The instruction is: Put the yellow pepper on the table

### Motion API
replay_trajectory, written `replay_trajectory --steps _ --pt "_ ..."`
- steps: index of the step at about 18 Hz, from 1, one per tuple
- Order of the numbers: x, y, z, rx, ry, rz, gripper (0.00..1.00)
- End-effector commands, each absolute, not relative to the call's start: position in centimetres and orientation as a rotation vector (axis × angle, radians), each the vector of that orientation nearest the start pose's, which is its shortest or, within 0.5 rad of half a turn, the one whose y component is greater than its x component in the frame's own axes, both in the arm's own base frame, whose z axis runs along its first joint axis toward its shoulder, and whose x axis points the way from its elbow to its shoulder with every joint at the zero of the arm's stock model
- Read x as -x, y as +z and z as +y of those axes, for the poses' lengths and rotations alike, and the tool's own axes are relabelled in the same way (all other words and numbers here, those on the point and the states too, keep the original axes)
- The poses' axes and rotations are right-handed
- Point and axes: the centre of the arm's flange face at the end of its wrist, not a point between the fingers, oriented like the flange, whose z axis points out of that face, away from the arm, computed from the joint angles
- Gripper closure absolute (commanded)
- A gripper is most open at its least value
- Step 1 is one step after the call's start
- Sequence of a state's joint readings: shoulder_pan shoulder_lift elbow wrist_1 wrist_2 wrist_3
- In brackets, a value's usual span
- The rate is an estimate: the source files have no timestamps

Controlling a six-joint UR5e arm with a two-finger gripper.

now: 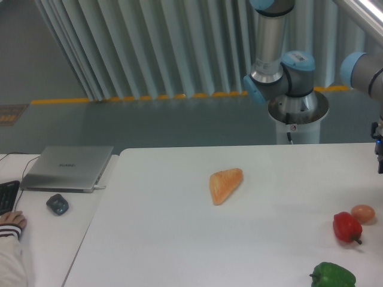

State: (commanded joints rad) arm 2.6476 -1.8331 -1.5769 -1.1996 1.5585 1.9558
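Table is filling the frame, arm is looming behind; orange wedge, green pepper and red pepper are sitting out. Yellow pepper is showing nowhere, so grip, feel and axis are going unjudged. Claw is cropped at right; its opening and load I cannot tell.

Gripper cut off at right edge, jaws unseen; green pepper clipped by bottom edge.
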Motion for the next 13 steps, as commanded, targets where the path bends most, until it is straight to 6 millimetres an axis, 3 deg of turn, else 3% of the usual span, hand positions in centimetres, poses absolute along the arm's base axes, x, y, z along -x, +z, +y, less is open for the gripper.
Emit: replay_trajectory --steps 5,9,13 --pt "45.8 39.0 39.7 2.83 0.172 1.328 0.0" --pt "45.7 37.1 38.7 2.848 0.131 1.279 0.0" --pt "45.9 38.7 38.7 2.847 0.201 1.256 0.0"
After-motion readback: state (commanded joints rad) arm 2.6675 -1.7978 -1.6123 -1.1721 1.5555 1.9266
